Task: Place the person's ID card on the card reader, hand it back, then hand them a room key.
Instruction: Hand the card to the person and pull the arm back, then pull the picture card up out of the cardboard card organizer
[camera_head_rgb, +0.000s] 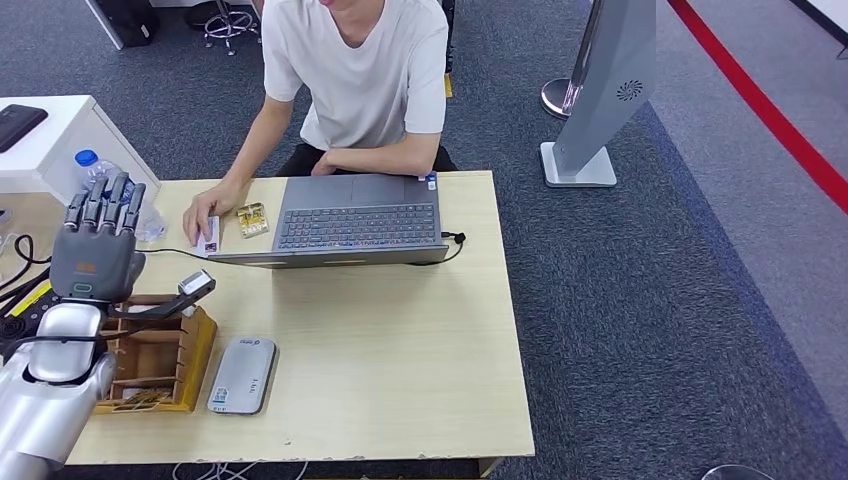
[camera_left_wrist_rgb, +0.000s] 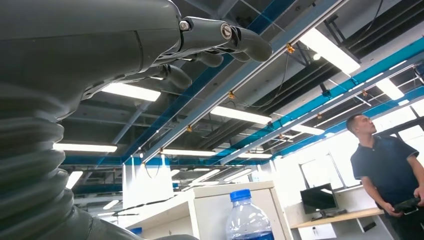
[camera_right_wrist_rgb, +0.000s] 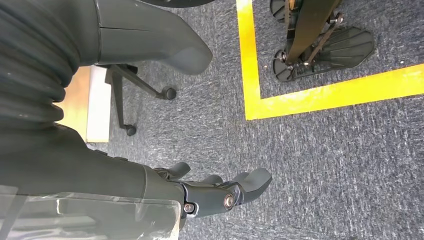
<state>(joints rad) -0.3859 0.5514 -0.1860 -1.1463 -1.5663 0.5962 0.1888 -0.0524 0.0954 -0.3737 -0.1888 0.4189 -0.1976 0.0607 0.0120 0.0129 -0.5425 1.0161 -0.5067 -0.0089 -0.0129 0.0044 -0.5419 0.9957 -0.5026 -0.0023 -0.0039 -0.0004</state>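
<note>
Head view, left hand raised with fingers spread and nothing in it, left of the laptop, person's hand resting on the ID card on the counter just left of the laptop, card reader nearer the robot, right hand hanging over carpet, fingers loosely apart, holding nothing.

On the table, the card reader lies left of and nearer than the laptop; the wooden organizer sits just left of the reader.
</note>
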